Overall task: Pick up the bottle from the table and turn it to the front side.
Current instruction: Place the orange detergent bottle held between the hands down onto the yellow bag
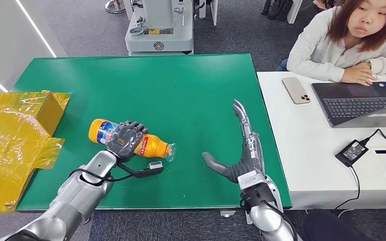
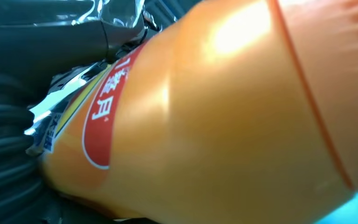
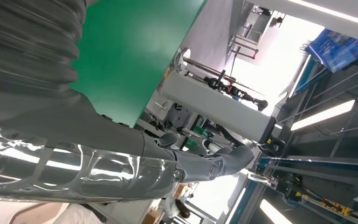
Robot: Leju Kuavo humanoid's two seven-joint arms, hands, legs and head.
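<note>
Orange juice bottle (image 1: pixel 153 145): held on its side just above the green table (image 1: pixel 181 90), at 8 o'clock from the table's middle, clear cap end toward 4 o'clock, base toward 10 o'clock. Left hand (image 1: pixel 125 139): fingers wrapped over the bottle's labelled middle, gripping it. Right hand (image 1: pixel 244 150): holding nothing, fingers extended toward 12 o'clock, thumb spread toward 9 o'clock, near the table's 4 o'clock corner. Yellow box (image 1: pixel 17 135): at 9 o'clock. White desk (image 1: pixel 311 145) at 3 o'clock: phone (image 1: pixel 296 90), laptop (image 1: pixel 362 103), seated person (image 1: pixel 352 40).

Yellow film-wrapped box (image 1: pixel 17 130) at the green table's (image 1: pixel 191 90) left edge, phone (image 1: pixel 296 90), laptop (image 1: pixel 364 103) and charger (image 1: pixel 351 152) on the white desk (image 1: pixel 311 150), seated person (image 1: pixel 352 40) behind.
</note>
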